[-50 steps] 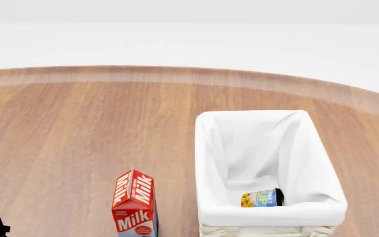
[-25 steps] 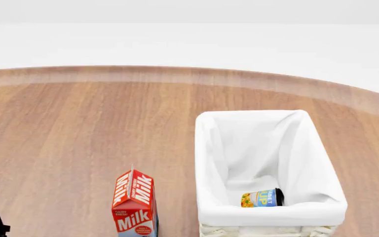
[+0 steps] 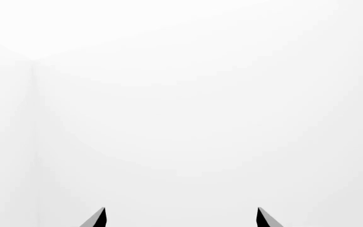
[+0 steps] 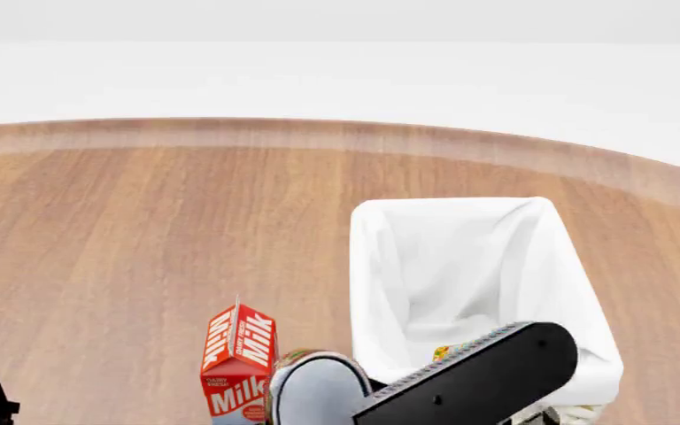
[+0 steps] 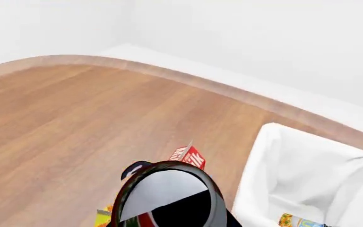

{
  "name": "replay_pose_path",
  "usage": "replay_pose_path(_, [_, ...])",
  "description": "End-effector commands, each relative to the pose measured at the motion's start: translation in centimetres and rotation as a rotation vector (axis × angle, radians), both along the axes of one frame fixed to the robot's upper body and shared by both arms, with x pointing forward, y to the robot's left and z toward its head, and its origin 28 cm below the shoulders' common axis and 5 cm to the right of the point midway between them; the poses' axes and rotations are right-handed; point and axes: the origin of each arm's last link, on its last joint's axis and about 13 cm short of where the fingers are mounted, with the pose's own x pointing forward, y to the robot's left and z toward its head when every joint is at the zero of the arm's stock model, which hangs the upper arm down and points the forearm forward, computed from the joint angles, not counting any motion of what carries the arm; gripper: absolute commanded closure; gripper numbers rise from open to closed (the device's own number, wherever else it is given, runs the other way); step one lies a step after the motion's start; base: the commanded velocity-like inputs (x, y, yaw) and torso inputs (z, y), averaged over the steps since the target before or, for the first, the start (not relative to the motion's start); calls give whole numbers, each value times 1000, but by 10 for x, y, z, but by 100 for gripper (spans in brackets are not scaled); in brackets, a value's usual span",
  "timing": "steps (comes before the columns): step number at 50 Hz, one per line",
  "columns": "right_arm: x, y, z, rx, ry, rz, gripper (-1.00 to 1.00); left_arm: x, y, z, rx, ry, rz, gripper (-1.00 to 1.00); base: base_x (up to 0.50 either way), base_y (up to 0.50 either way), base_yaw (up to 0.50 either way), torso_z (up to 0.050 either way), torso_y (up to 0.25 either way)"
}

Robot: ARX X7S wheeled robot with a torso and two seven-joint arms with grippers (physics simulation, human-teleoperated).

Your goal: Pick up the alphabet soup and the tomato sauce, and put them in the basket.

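Head view: tomato sauce (image 4: pixel 314 386) upright, silver top up, clamped in R gripper (image 5: pixel 168 208); L gripper (image 3: pixel 180 218) spread wide.

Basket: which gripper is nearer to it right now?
Right. The right gripper carries the tomato sauce beside the basket, by its near rim. The left gripper faces only blank white, no basket in view.
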Motion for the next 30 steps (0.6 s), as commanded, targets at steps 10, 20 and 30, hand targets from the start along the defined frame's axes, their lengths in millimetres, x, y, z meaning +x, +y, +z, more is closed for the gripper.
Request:
replay_pose_path(10, [36,-17,54,29,-174,-134,100,0,0,0,2,0,-1,-100,0,0,0,0,0])
replay_pose_path(20, [80,-23,56,32,-149,-230,100,0,0,1,1,-2,-1,-100,0,0,0,0,0])
replay_pose_path(30, [118,-28,46,33,-155,-273,100,1,0,1,1,-2,-4,-100,0,0,0,0,0])
